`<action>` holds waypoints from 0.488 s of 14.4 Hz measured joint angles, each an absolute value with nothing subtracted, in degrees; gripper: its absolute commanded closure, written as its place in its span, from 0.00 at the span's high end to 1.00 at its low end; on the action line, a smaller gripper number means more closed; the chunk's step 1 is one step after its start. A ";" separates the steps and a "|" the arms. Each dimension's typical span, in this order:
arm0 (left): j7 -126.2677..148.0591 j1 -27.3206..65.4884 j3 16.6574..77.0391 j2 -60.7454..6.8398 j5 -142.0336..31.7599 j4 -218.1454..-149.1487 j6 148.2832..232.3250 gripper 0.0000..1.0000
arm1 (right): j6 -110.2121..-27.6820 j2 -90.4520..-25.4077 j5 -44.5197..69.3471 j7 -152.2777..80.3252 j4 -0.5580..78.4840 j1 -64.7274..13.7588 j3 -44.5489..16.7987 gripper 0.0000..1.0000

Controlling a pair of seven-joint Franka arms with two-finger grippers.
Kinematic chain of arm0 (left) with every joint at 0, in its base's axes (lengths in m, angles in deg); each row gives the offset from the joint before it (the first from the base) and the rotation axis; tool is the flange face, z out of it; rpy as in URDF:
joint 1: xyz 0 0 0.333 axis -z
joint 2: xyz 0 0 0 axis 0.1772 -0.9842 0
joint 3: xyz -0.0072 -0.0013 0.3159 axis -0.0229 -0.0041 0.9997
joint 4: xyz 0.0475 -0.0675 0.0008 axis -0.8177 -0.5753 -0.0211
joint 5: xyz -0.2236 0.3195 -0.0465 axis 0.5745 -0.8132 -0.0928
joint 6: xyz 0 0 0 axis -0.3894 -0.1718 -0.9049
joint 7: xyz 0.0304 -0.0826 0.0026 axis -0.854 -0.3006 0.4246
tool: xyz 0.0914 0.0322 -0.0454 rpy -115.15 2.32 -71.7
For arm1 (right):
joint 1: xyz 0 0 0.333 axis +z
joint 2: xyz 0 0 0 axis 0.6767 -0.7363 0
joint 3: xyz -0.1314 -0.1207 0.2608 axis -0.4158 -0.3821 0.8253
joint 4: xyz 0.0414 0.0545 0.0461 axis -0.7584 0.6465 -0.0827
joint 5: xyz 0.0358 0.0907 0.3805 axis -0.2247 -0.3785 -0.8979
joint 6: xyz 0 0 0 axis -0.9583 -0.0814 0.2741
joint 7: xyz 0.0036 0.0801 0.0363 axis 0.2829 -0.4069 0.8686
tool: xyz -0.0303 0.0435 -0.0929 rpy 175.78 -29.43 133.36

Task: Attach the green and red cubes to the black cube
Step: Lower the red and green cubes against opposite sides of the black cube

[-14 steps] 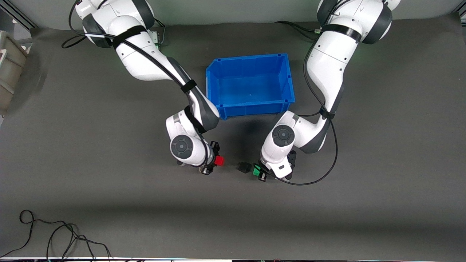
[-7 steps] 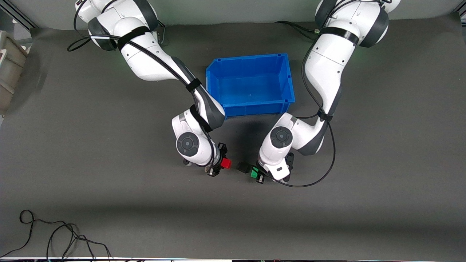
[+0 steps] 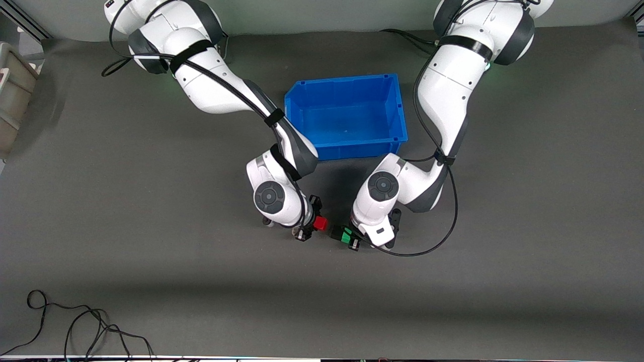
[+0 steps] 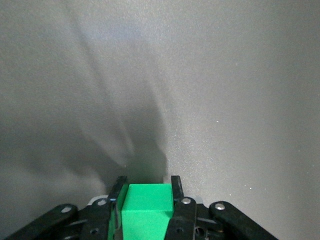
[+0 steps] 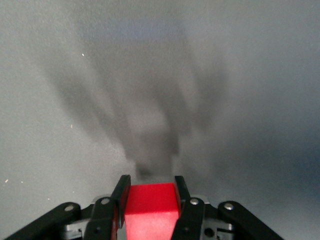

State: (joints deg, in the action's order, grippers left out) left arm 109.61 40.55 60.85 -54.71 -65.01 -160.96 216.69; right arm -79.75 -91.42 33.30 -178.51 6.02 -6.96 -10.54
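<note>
Dark grey counter (image 3: 151,281), blue bin (image 3: 392,113) toward the bases. Black cube (image 3: 335,232) nearer the camera, touching green cube (image 3: 346,236) clamped in left tool (image 3: 349,238); red cube (image 3: 320,223) clamped in right tool (image 3: 310,221), just beside.

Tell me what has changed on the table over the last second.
The right claw, shut on the red cube, moved toward the black cube and now sits close beside it with a small gap. The left claw, shut on the green cube, closed in from the left arm's end, bringing that cube against the black one. The blue bin stayed put.
</note>
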 measured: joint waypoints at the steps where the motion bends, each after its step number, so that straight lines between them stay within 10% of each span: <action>1: 109.67 40.55 60.85 -54.72 -65.01 -160.80 216.67 0.00 | -79.99 -91.94 33.29 -178.57 5.37 -6.96 -10.52 0.00; 7: 109.76 40.41 60.89 -54.68 -65.00 -158.21 210.98 0.00 | -82.24 -93.19 33.29 -179.22 4.42 -6.96 -10.35 0.00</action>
